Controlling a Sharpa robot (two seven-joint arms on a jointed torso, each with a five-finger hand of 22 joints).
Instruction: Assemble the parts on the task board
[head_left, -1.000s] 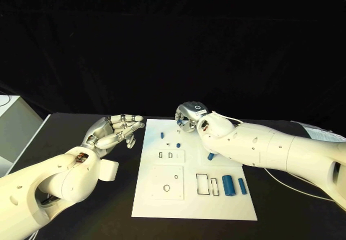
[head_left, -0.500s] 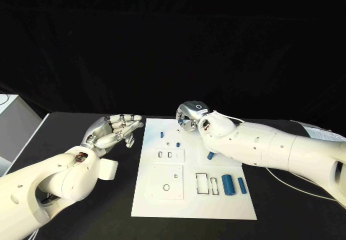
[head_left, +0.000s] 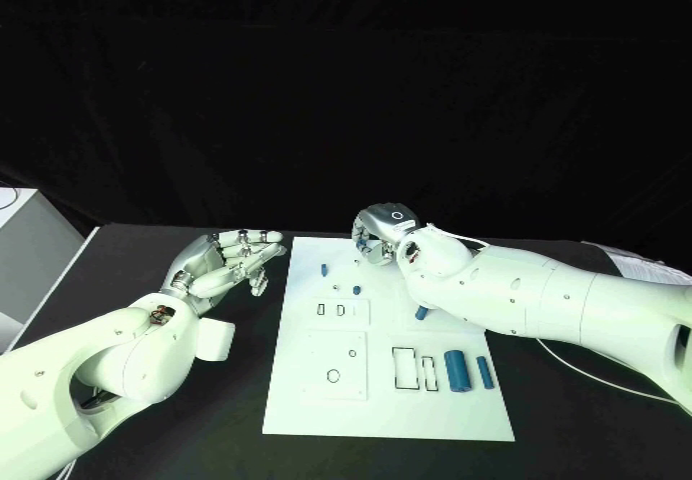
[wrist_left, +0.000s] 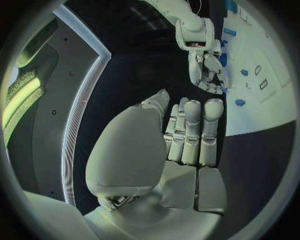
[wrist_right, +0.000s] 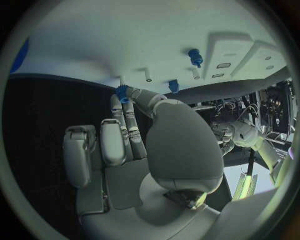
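Part (wrist_right: 121, 93) pinched at right hand (head_left: 381, 233) fingertips above task board (head_left: 310, 400).

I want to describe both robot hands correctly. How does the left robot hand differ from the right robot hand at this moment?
The left robot hand is beside the task board, over the black table; the right robot hand is over the board's far edge. The left robot hand holds nothing, its fingers nearly straight; the right robot hand's fingers curl and pinch a small blue part. Both are silver, on white arms.

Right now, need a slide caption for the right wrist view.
Right hand pinches a small blue part at its fingertips above the white task board.
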